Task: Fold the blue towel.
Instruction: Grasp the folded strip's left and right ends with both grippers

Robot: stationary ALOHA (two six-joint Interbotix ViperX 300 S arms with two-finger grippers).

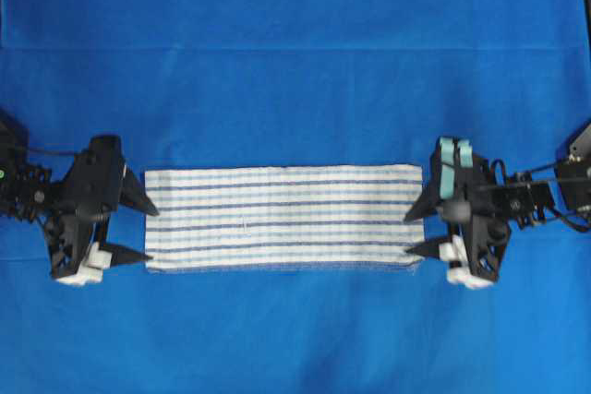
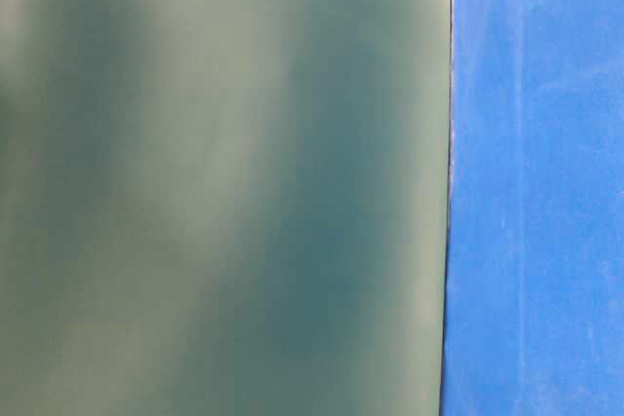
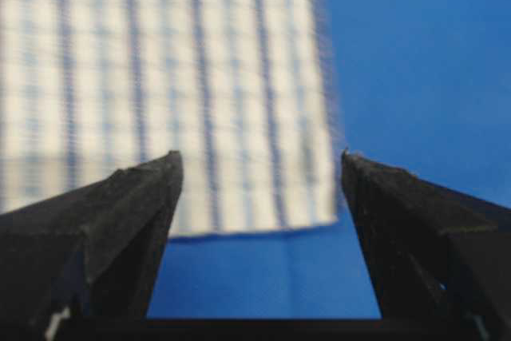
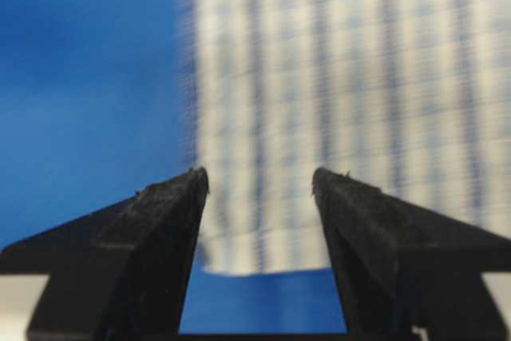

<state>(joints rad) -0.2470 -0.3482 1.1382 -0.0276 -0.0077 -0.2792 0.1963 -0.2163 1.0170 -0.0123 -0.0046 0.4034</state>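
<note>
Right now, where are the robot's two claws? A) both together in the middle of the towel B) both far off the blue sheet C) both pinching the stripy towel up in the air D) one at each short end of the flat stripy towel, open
D: the left claw and the right claw sit open at opposite short ends of the stripy towel, which lies flat on the blue sheet.

A woven cloth towel [image 1: 283,219] with matt stripes lies on a smooth, matt blue fabric sheet [image 1: 295,89].
</note>
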